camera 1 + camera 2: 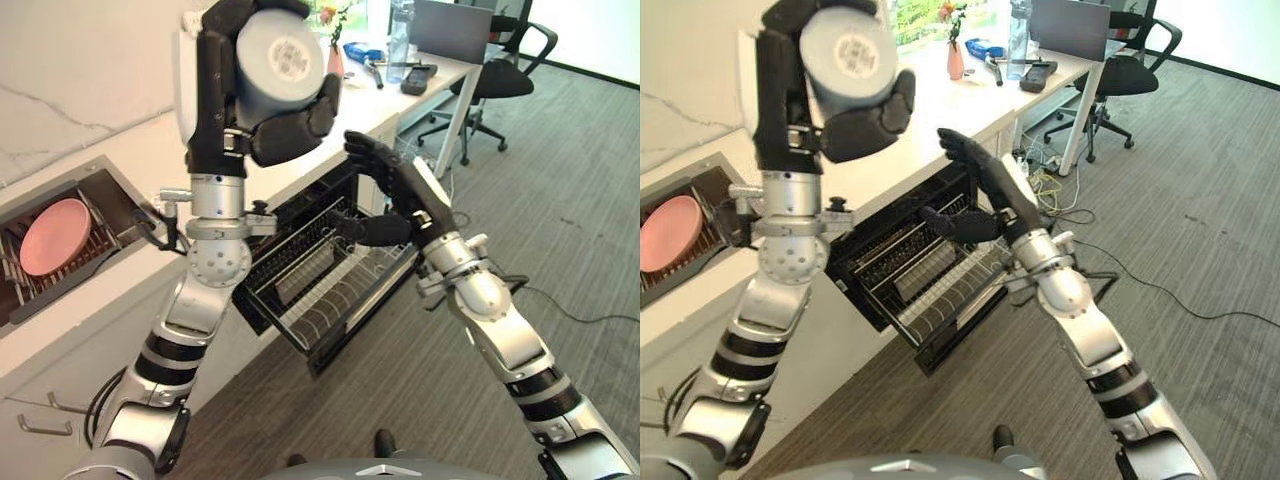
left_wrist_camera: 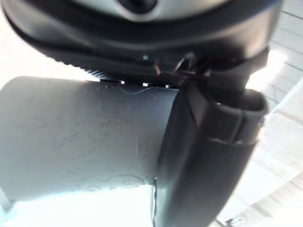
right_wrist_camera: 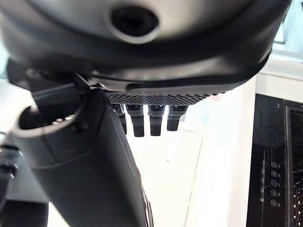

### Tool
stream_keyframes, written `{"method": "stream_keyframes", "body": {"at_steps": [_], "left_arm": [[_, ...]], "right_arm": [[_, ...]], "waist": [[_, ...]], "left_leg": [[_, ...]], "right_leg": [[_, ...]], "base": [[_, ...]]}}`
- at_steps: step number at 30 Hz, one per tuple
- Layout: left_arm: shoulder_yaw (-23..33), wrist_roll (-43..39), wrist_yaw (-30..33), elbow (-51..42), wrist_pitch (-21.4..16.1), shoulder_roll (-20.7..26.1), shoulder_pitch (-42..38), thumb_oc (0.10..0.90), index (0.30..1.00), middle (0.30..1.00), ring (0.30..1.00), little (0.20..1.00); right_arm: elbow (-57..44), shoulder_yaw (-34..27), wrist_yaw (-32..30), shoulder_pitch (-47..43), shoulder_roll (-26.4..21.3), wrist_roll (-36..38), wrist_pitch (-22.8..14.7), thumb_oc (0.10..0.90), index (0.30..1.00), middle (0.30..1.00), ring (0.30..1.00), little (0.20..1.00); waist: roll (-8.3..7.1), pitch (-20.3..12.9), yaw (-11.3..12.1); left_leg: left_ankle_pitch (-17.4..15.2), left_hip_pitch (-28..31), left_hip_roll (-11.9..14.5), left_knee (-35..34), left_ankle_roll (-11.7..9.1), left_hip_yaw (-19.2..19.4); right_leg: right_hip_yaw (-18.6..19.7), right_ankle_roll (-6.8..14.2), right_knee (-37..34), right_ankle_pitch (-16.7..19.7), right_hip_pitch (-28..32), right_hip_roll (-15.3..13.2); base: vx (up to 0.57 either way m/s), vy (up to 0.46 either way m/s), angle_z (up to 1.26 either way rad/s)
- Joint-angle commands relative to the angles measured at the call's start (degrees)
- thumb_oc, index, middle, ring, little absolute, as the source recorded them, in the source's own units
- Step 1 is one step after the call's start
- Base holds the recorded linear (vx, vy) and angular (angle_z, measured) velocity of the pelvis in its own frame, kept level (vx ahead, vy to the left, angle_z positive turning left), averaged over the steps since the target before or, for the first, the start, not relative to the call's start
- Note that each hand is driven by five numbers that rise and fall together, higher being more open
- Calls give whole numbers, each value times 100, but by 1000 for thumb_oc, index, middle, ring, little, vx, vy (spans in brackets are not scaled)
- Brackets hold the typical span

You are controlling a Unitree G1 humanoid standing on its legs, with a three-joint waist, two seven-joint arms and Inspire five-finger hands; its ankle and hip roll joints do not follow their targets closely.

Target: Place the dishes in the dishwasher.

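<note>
My left hand [image 1: 225, 90] is raised high over the counter, shut on a grey cup [image 1: 280, 65] whose round base faces the camera; the cup's grey side [image 2: 85, 137] shows close up in the left wrist view. My right hand [image 1: 395, 190] hovers open above the pulled-out dishwasher rack [image 1: 330, 285], fingers straight, holding nothing. The dishwasher [image 1: 910, 265] stands open under the counter, its wire rack bare. A pink plate [image 1: 55, 237] lies in the sink rack at the left.
The white counter [image 1: 130, 150] runs along the wall. A desk [image 1: 440, 70] farther back bears a vase [image 1: 334, 55] and other items, with an office chair [image 1: 505, 70] beside it. Carpeted floor [image 1: 560, 200] lies at the right.
</note>
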Motion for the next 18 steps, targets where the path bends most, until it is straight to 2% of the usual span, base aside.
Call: {"method": "stream_keyframes", "body": {"at_steps": [1,5,9,14,18], "left_arm": [[38,50,289,-200,-344,206,-554,400,300,300,300,300],[-420,-173,271,-84,-410,-56,-630,400,300,300,300,300],[-579,-214,296,-103,-416,-165,-604,400,300,300,300,300],[-691,-228,309,-118,-402,-217,-573,400,300,300,300,300],[-814,156,342,-85,-388,-105,-451,400,300,300,300,300]], "right_arm": [[-453,-126,-346,-682,389,321,-503,800,900,900,900,900],[-344,74,-602,-1169,530,96,-527,800,900,900,900,900],[-325,42,-810,-1203,647,-38,-537,800,900,900,900,900],[-365,-9,-990,-1165,754,-42,-583,800,900,900,900,900],[-538,-55,-1243,-1181,822,67,-652,800,900,900,900,900]], "waist": [[-456,-386,-5],[-369,-382,-32],[-338,-379,-41],[-325,-379,-43],[-328,-388,-46]], "left_leg": [[-161,161,361,16,-436,-22],[-137,163,396,16,-455,-51],[-139,171,405,16,-456,-78],[-139,179,417,16,-456,-89],[-149,200,424,16,-460,-99]], "right_leg": [[75,639,58,-571,332,-486],[42,613,58,-591,346,-478],[36,594,58,-590,360,-473],[20,587,58,-595,374,-471],[-2,585,58,-603,403,-457]], "base": [[5,-45,0],[-3,-37,1],[0,0,0],[0,0,0],[0,0,0]]}}
